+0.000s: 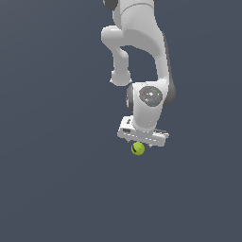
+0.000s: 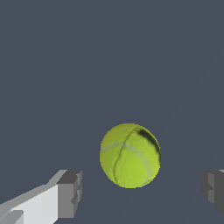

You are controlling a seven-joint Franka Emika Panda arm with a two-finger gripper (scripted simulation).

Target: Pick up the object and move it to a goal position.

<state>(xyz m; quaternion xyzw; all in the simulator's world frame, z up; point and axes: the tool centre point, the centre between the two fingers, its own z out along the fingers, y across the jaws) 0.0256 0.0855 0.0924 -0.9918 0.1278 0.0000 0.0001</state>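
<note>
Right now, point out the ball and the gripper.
ball [image 2: 130, 155], wrist view: middle of its yellow-green surface.
gripper [image 2: 142, 192], wrist view: midway between its spread fingertips.
ball [image 1: 138, 149], exterior view: centre, below the hand.

Small yellow-green ball with a dark curved mark [image 1: 138, 149] resting on the flat dark grey-blue ground [image 1: 52, 179], near the middle of the exterior view and slightly toward its lower half. White jointed robot arm [image 1: 137, 42] reaching down from the top of that view, directly above the ball. White two-fingered gripper [image 1: 142, 141] just above the ball, partly covering its upper edge. In the wrist view, ball [image 2: 130, 155] between the two grey fingertips [image 2: 70, 192], apart from both, nearer this one than the opposite one at the frame's edge. Ground [image 2: 65, 65] bare on every side.
</note>
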